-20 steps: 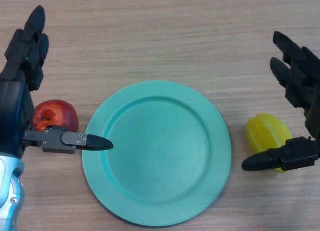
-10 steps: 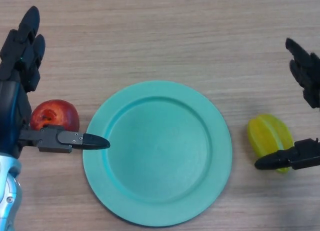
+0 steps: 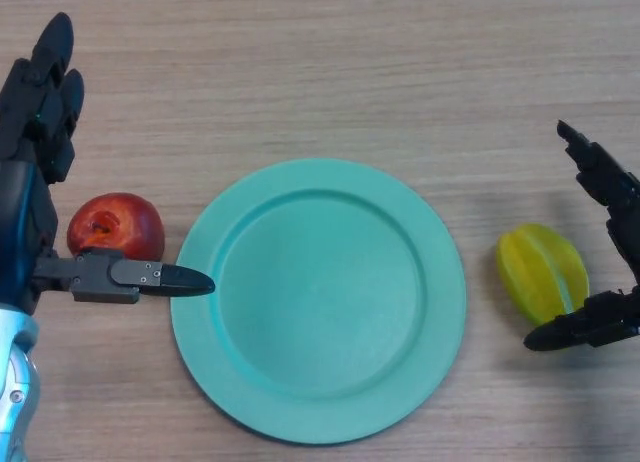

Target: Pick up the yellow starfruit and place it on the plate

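Centrally placed on the wooden table [image 3: 330, 52]: a round teal plate [image 3: 318, 300], bare, rim reaching toward the lower edge of the frame. Just right of the plate, apart from its rim, the yellow starfruit [image 3: 543, 272], lying on the wood at right of centre, ridges running roughly top to bottom. Flanked by the right hand [image 3: 612, 244] at the far right edge: fingers straight and pointing up past the upper right of the fruit, thumb stretched out low and touching or nearly touching the fruit's lower right end; spread wide, curled round nothing. Cannot tell for sure whether the thumb tip rests on the fruit or just beside it.

Left of the plate, a red apple [image 3: 116, 226], stem dimple facing up, sitting just off the plate's rim. Over at the left edge, the left hand [image 3: 32, 197]: fingers straight and reaching toward the upper left corner, thumb extended rightward across the lower part of the apple with its tip over the plate's left rim. Spread as well, gripping nothing. Part of a silver forearm visible in the lower left corner.
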Controlling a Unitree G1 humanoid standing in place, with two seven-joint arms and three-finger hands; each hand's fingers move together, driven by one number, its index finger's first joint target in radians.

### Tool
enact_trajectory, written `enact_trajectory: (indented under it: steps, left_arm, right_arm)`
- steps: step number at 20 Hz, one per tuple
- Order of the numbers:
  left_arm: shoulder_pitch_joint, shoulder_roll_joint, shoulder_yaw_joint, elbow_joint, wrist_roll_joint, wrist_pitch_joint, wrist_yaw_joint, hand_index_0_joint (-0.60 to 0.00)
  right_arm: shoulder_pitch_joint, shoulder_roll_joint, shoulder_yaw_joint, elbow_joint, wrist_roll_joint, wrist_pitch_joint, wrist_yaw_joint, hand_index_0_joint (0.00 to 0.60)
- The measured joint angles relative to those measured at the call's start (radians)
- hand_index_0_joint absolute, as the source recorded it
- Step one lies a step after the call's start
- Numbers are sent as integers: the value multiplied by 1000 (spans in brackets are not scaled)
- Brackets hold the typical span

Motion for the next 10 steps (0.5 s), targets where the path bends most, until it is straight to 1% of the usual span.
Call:
enact_trajectory:
  steps: [2,4,7,10]
  left_arm:
    - [1,1,3,0,0,0,0,0]
    - [3,1,3,0,-1,0,0,0]
    - [11,1,3,-1,-1,0,0,0]
    - [13,1,4,-8,-2,0,0,0]
  right_arm:
    - [4,0,6,-10,-74,1,0,0]
    - [7,0,20,-12,-116,1,0,0]
    - [7,0,30,28,-140,1,-1,0]
    - [2,2,44,58,-141,1,-35,0]
